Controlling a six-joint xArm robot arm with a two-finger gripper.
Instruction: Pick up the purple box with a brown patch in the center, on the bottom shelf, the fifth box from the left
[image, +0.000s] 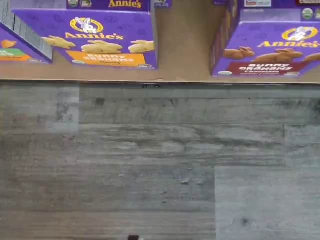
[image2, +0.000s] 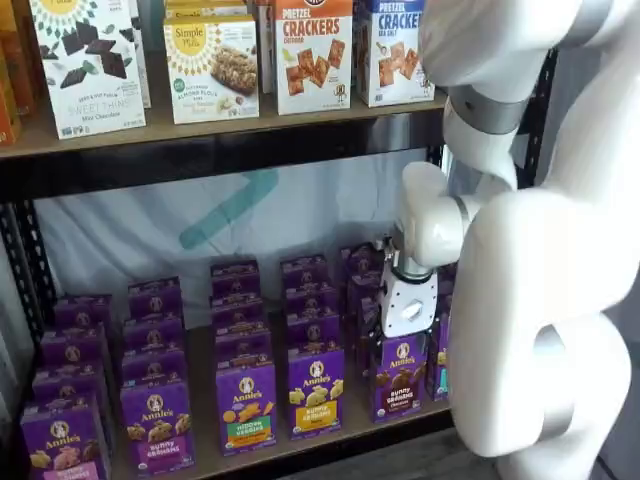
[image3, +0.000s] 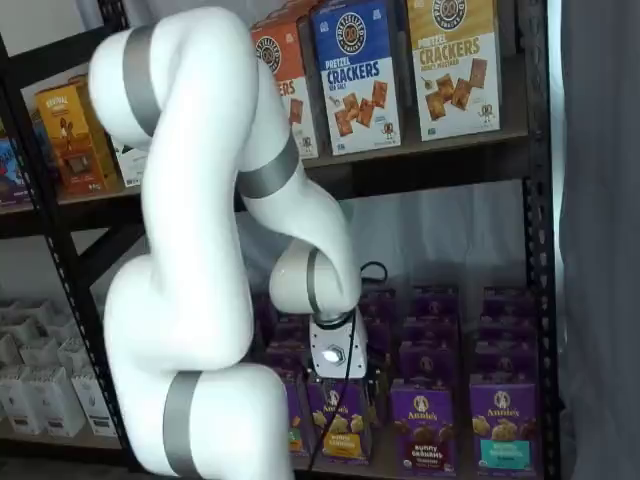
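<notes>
I start at the two-finger gripper (image2: 407, 336). In a shelf view its white body hangs just in front of the box row, and the black fingers under it are only dark slivers against purple card. I cannot tell whether they are spread or closed, and I see nothing held between them.

Directly below and just behind the fingers stands the purple box (image2: 398, 378), an Annie's carton with dark brown bunny crackers and a brown band reading "Bunny Grahams". It sits upright at the front of its column, face out. The gripper body overlaps its top edge in that view, but I cannot tell whether they touch or are merely near. The wrist view shows the same carton (image: 272, 50) off to one side of the camera's centre, so I judge the hand is not yet squared over it.

Beside the fingers, towards the middle of the shelf, stands a purple carton with an orange-yellow label and tan crackers (image2: 316, 390). A strip of bare board separates it from the target. That gap looks useful to me: it should give one finger room to slide down the carton's side.

Both cartons rest on the bottom shelf (image2: 330, 438), a tan wooden board in black rack rails. More purple cartons are filed behind them in columns, presumably so each front one can be drawn out forwards. Below the shelf edge, the wrist view shows grey wood-plank flooring (image: 160, 165).
</notes>
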